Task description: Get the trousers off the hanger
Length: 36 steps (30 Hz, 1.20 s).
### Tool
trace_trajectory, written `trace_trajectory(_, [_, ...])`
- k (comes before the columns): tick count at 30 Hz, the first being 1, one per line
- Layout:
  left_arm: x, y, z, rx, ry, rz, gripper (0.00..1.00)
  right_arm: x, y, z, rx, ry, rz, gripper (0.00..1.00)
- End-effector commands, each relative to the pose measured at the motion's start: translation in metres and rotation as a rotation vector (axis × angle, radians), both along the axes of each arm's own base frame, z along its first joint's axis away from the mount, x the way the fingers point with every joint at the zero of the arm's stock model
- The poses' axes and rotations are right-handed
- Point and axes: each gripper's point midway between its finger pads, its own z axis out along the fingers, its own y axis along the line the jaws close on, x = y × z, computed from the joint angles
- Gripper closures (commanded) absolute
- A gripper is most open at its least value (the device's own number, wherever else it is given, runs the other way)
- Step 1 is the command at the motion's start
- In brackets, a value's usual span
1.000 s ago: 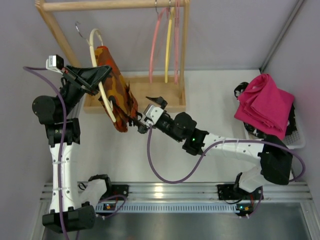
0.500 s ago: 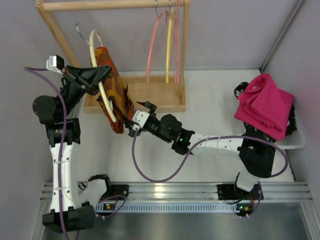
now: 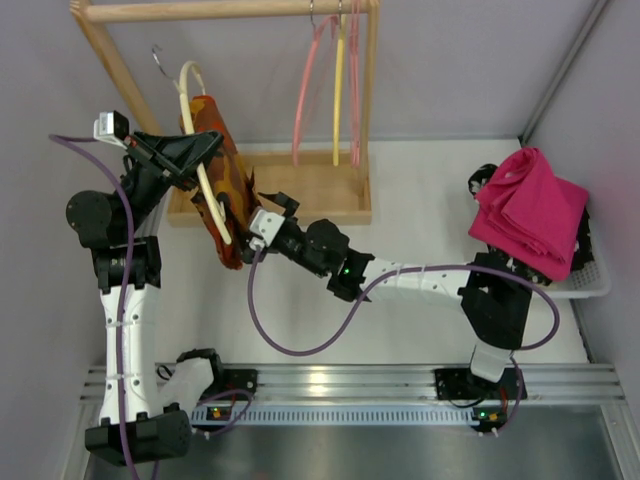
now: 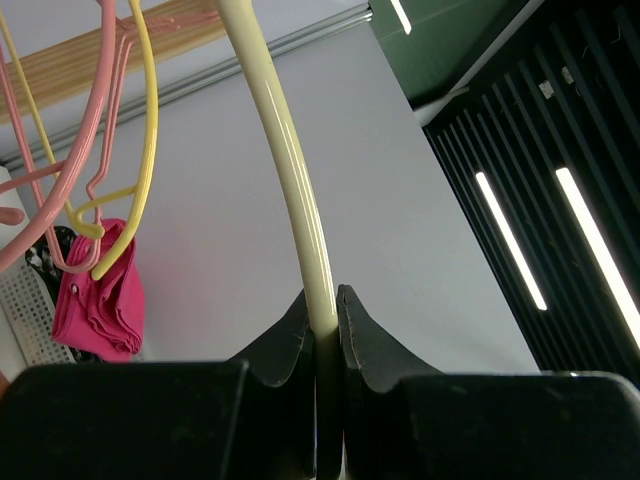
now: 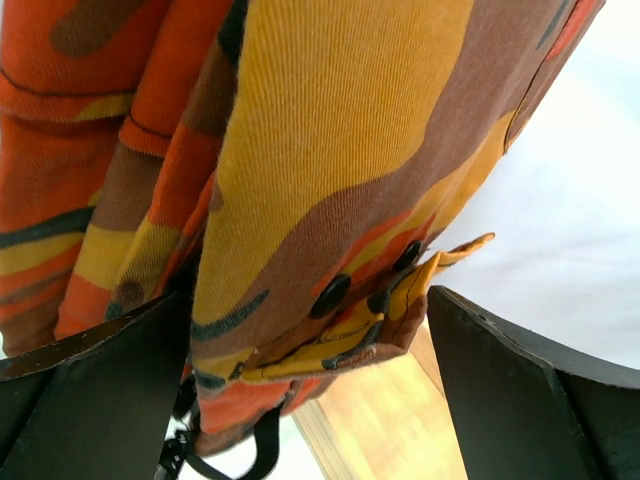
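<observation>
Two robot arms work over a pale worktop (image 3: 430,200): the left pincer (image 4: 322,300) pinches the thin cream plastic hanger (image 4: 290,170), holding it aloft with the orange camouflage corduroy trousers (image 5: 330,150) draped over it. Within the last second the right arm has swung leftward, so the right pincer (image 5: 310,345) now stands spread around the trousers' lower buttoned edge. Closing there looks like the next step toward pulling the garment free.

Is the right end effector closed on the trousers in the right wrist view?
No, the right end effector is open: its fingers stand wide apart, with the lower edge of the trousers between them.
</observation>
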Motion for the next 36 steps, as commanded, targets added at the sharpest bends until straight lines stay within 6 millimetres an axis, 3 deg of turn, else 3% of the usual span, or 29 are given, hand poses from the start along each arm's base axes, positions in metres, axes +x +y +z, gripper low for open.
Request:
trace_trajectory(1, [-0.043, 0.0, 0.049, -0.007, -0.277, 0.049, 1.0, -0.012, 0.01, 0.036, 0.097, -0.04, 0.032, 0.01])
trace_trajectory(12, [-0.04, 0.001, 0.054, -0.013, -0.282, 0.055, 1.0, -0.037, 0.006, 0.015, 0.048, 0.0, 0.08, 0.01])
trace_trajectory(23, [-0.044, 0.001, 0.057, -0.008, -0.293, 0.053, 1.0, -0.028, 0.008, 0.015, 0.056, 0.008, 0.04, 0.01])
trace_trajectory(26, [-0.044, 0.001, 0.057, -0.01, -0.291, 0.052, 1.0, -0.018, 0.008, 0.019, 0.074, 0.008, -0.011, 0.01])
trace_trajectory(31, [-0.045, 0.0, 0.056, -0.008, -0.292, 0.051, 1.0, 0.013, -0.001, 0.044, 0.164, 0.033, -0.121, 0.01])
trace_trajectory(36, [-0.045, 0.0, 0.055, -0.008, -0.29, 0.049, 1.0, 0.017, -0.005, 0.068, 0.217, -0.002, -0.128, 0.02])
